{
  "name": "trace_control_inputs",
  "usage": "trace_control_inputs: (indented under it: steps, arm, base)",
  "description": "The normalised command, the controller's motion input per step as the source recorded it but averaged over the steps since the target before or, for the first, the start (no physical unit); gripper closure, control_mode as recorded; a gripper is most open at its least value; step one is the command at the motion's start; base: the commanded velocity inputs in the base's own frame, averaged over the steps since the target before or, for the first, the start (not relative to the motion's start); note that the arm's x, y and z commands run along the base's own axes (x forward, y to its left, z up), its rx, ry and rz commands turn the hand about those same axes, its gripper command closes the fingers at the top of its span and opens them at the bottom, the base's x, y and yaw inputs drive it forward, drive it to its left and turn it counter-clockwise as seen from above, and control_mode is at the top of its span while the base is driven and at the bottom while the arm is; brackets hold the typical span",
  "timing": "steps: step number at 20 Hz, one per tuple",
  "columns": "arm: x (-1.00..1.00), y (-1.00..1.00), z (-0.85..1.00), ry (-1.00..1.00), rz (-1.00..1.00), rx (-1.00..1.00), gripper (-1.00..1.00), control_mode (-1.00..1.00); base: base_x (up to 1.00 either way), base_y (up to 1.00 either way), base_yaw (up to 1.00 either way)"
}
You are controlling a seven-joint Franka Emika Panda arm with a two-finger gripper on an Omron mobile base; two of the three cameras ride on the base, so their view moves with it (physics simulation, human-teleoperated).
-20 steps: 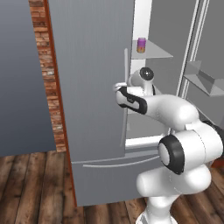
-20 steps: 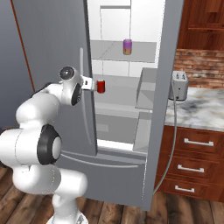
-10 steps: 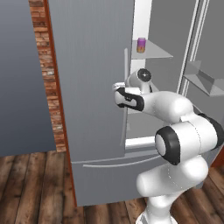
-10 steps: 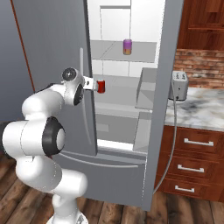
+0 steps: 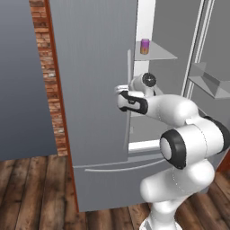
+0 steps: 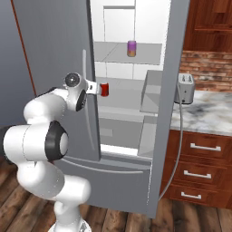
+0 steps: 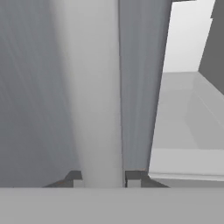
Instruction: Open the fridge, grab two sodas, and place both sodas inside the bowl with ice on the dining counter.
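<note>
Gripper clenched on the long silver handle of the tall grey fridge's left door; right door open, red can and purple can still shelved, nothing delivered yet.

Grey fridge, warm kitchen around it

The fridge is brushed grey with a white interior and pale grey shelves; one can is red, the other purple over an orange-tan base. The arm is white with dark joints, the toaster silver, the table grey-veined marble (drawers reddish wood), the floor brown planks.
</note>
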Motion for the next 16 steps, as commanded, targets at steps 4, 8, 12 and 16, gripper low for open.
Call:
trace_control_inputs:
  steps: [4,8,12,16]
  arm:
    - [-0.15,0.14,-0.08,0.0,0.14,0.03,1.0,-1.0]
    - [-0.82,0.28,-0.16,0.0,0.14,0.0,1.0,-1.0]
    - [-1.0,0.5,-0.26,-0.01,0.15,0.0,1.0,-1.0]
    - [-1.0,0.59,-0.18,-0.01,0.13,0.0,1.0,-1.0]
  base:
    - [0.0,0.0,0.0]
    - [0.0,0.0,0.0]
    - [0.0,0.0,0.0]
    - [0.0,0.0,0.0]
